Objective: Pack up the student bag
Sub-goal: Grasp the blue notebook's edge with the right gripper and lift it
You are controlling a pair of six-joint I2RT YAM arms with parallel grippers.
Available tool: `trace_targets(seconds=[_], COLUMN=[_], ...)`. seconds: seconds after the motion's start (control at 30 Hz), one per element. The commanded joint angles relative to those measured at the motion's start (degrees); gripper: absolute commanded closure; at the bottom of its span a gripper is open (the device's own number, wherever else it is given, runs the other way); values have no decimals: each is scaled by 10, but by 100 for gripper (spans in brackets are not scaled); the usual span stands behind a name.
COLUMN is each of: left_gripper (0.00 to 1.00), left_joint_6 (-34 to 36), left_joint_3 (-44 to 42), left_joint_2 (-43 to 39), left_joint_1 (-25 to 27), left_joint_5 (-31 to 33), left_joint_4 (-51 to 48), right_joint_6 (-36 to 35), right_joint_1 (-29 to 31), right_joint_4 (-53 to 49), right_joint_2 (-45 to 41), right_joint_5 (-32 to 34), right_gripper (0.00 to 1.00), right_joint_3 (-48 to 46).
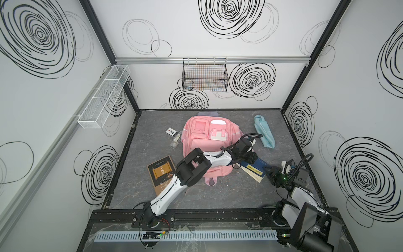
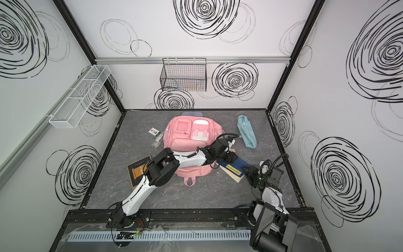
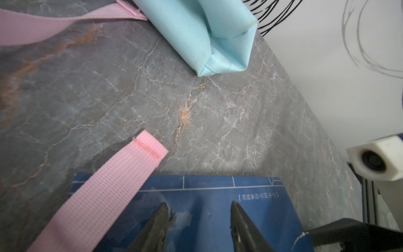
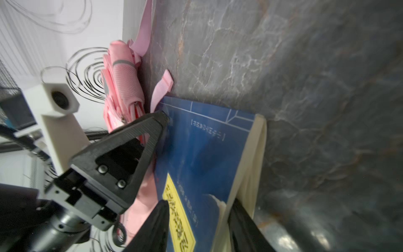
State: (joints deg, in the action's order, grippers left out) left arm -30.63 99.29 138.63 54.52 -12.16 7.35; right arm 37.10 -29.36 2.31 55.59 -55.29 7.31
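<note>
The pink bag (image 1: 207, 141) is lying flat at the centre of both top views. It is looking soft, bulky and light, so it is probably sagging when lifted, and the handle loop (image 1: 210, 181) at its lower edge is offering the surest hold. Just lower right of it, a blue book (image 1: 257, 170) is resting. The left gripper (image 3: 198, 204) is holding its jaws apart over the cover, beside the bag. The right gripper (image 4: 197, 205) is straddling the book's edge, but I cannot tell whether it is clamping.

I read the student bag (image 1: 202, 141) as pink woven cloth, its strap (image 3: 104, 196) a ribbed webbing. The blue book (image 4: 202, 157) has a glossy cover and cream paper pages. The tabletop (image 3: 109, 98) looks matt and stone-veined. The pouch (image 3: 207, 32) is smooth light-blue cloth.
</note>
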Motion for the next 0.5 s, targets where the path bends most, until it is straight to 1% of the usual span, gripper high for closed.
trace_targets(seconds=[0.0, 0.1, 0.17, 0.2, 0.3, 0.37, 0.47], left_gripper=[50, 50, 51, 51, 51, 51, 51], left_joint_6=[-35, -43, -41, -40, -39, -41, -44], left_joint_3=[-55, -62, -59, -55, -47, -42, -45], left_joint_2=[32, 25, 20, 17, 13, 8, -32], left_joint_1=[6, 6, 7, 8, 8, 8, 4], left_joint_5=[-28, -37, -39, -39, -42, -47, -66], left_joint_4=[-64, -52, -49, -51, -53, -55, -53], right_joint_6=[48, 82, 104, 111, 123, 119, 114], right_joint_1=[3, 2, 0, -1, -5, -11, -31], right_joint_4=[80, 129, 160, 167, 184, 173, 136], right_joint_2=[-2, 10, 17, 18, 16, 12, -1], right_joint_5=[-50, -48, -52, -52, -60, -58, -60], right_gripper=[52, 60, 69, 72, 88, 100, 100], right_joint_3=[-17, -32, -40, -41, -40, -37, -27])
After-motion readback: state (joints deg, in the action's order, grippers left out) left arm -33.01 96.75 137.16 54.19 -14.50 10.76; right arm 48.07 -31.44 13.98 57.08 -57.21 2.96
